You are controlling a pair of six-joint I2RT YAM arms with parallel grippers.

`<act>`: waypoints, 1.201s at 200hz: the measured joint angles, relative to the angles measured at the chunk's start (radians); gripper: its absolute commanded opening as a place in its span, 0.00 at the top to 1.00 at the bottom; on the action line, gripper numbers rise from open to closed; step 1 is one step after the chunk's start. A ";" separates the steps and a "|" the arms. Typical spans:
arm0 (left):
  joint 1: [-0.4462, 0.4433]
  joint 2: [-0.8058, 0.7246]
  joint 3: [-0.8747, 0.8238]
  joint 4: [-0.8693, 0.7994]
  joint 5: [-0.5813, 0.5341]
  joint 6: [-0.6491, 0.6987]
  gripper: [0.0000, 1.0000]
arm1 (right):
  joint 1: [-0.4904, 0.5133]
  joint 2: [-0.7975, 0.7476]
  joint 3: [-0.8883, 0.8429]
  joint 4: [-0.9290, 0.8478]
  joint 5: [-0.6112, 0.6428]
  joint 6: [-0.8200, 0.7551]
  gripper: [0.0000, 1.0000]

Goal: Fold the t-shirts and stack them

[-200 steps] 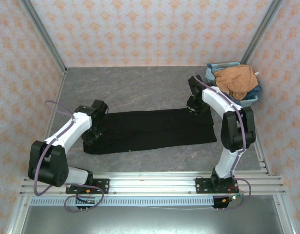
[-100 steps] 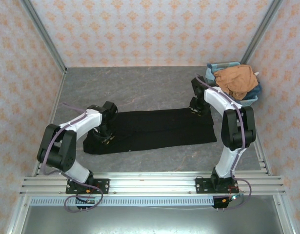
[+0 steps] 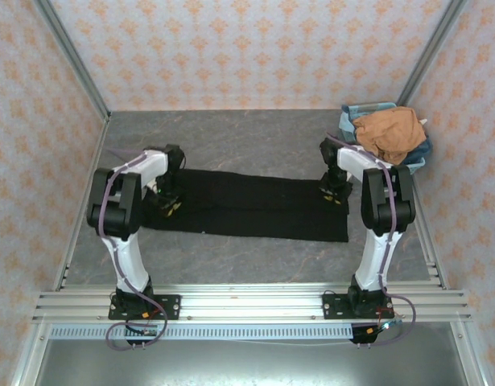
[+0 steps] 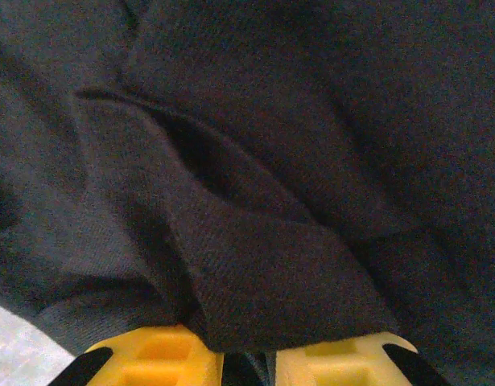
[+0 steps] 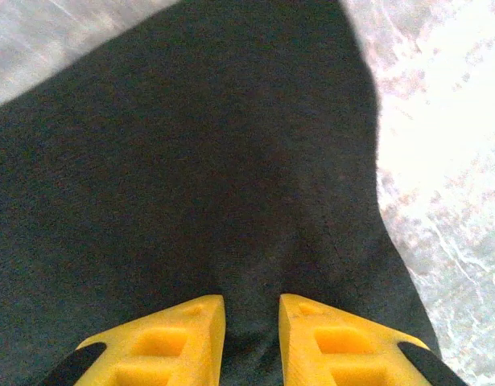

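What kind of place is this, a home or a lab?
Probably a robot test cell: left arm and right arm bolted to a metal rail, patterned panels boxing in the table, a pair of black trousers spread between them.

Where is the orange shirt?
In the top view, the orange shirt lies heaped in the light-blue basket, at the far right corner of the table.
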 measured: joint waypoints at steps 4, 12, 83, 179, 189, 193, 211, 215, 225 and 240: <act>0.002 0.034 0.050 -0.010 -0.002 0.012 0.77 | 0.000 -0.010 -0.012 0.001 0.000 0.013 0.76; 0.003 0.096 0.154 -0.024 -0.004 0.024 0.76 | 0.002 -0.032 -0.044 0.003 -0.001 0.033 0.76; -0.022 0.770 1.342 0.042 0.143 0.050 0.53 | 0.149 -0.217 -0.283 0.011 -0.118 0.302 0.75; -0.098 0.045 0.509 0.219 0.161 -0.157 0.64 | 0.143 -0.266 -0.078 0.061 -0.141 0.185 0.73; -0.123 0.029 0.480 0.259 0.166 -0.197 0.65 | 0.139 -0.215 -0.033 0.075 -0.142 0.132 0.74; -0.132 0.032 0.476 0.270 0.167 -0.209 0.66 | 0.138 -0.197 -0.018 0.079 -0.144 0.114 0.74; -0.169 0.093 0.475 0.311 0.166 -0.265 0.69 | 0.135 -0.114 0.032 0.101 -0.155 0.035 0.75; -0.174 0.110 0.476 0.317 0.165 -0.273 0.69 | 0.134 -0.095 0.042 0.102 -0.160 0.020 0.75; -0.181 0.165 0.485 0.322 0.157 -0.294 0.70 | 0.133 -0.055 0.060 0.103 -0.166 -0.010 0.75; -0.179 0.238 0.502 0.323 0.140 -0.315 0.70 | 0.132 -0.006 0.068 0.108 -0.177 -0.039 0.75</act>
